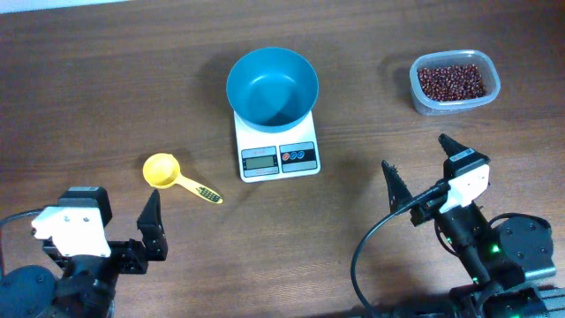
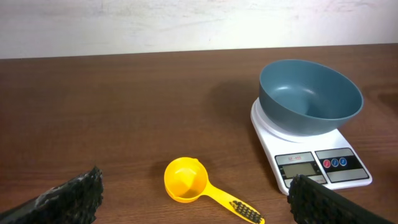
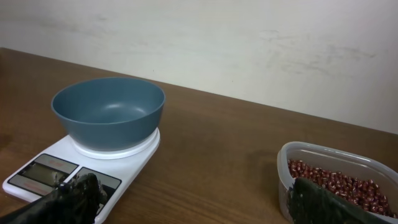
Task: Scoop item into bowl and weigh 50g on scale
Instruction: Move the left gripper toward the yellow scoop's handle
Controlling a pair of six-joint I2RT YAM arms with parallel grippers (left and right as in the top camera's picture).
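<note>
A dark brown wooden worktop (image 1: pixel 88 71) runs under me, with a pale, scuffed wall (image 3: pixel 249 43) behind it in my wrist views.

On it I count one bowl (image 1: pixel 272 86), one scale (image 1: pixel 278 159), one tub (image 1: pixel 494 84) and one scoop (image 1: pixel 161 170). The beans (image 1: pixel 450 81) are too many to count.

The beans are small, rounded and dark red-brown, some with a lighter speck. They lie as a loose layer inside the tub, which is clear plastic, rounded-rectangular and open at the top. The tub sits at the far right of the worktop, well apart from the scale.

The bowl is round, deep and teal-blue. It stands upright on the scale's platform, and its rim overhangs the platform on both sides. Its inside shows bare plastic.

The scale is white and rectangular. On its near edge is one grey display (image 1: pixel 259 160), with small round red and blue buttons (image 1: pixel 297 156) just beside it. I cannot read the display.

The scoop is yellow and lies on the worktop left of the scale, near it but not touching. Its cup faces up and its handle slants toward the near right, with dark marks at the tip.

My left fingers (image 1: pixel 152 225) are spread wide and hold nothing, at the near left with the scoop ahead of them. My right fingers (image 1: pixel 395 187) are also spread wide and hold nothing, at the near right, short of the tub.
</note>
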